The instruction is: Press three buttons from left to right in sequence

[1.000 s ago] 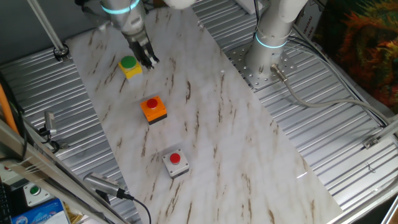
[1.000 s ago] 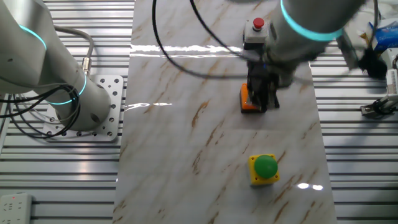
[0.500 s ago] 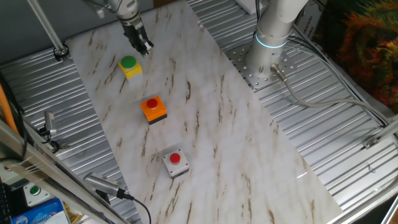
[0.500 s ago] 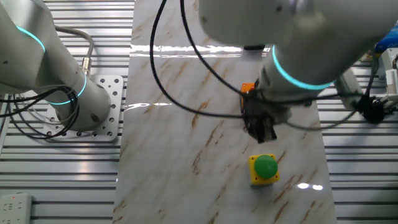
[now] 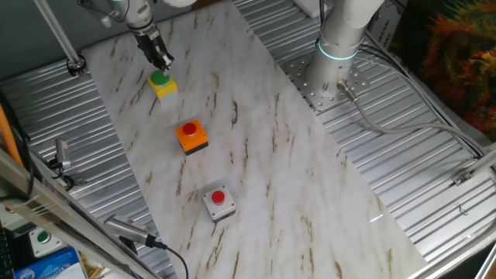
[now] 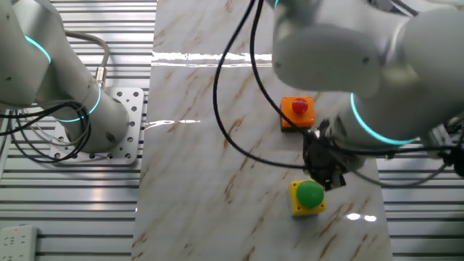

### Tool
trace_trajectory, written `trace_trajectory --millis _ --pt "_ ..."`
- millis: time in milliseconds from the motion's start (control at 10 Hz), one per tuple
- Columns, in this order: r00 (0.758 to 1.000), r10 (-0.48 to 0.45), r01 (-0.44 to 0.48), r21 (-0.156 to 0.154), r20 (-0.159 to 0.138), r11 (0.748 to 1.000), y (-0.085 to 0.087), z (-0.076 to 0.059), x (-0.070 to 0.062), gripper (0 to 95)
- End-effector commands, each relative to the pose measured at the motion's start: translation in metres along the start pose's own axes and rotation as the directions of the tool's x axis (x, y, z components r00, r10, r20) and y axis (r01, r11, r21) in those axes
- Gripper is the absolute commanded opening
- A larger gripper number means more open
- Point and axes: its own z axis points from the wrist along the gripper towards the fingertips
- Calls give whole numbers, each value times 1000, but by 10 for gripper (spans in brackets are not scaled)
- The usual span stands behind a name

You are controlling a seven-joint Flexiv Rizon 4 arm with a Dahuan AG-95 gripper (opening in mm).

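Observation:
Three button boxes stand in a line on the marble board [image 5: 263,178]. The green button [image 5: 160,77] on the yellow box [image 5: 166,89] is at the far end, and it also shows in the other fixed view [image 6: 310,193]. The red button on the orange box [image 5: 191,137] is in the middle and shows in the other view [image 6: 297,114]. The red button on the light-grey box [image 5: 218,204] is nearest; the arm hides it in the other view. My gripper [image 5: 161,62] points down right at the green button's far edge [image 6: 330,178]. No gap or contact between the fingertips shows.
My own arm's base [image 5: 339,48] stands on the slatted metal table to the right of the board [image 6: 76,109]. A white box with a green button [image 5: 44,240] sits by blue packaging at the lower left. A cabled metal tool [image 5: 128,231] lies near the board's near corner.
My gripper has moved to the green button on the yellow box. The boxes have not moved.

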Motion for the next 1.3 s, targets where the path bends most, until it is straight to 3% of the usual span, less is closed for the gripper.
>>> trace_trajectory --millis 100,400,800,1300 --pt "1000 2 -2 17 -2 1000 -10 8 5 0" --pt "1000 2 -2 37 8 999 -15 19 5 0" --pt "1000 -3 3 95 -3 995 -23 14 5 0" --pt "1000 -5 5 89 0 996 -29 11 4 0"
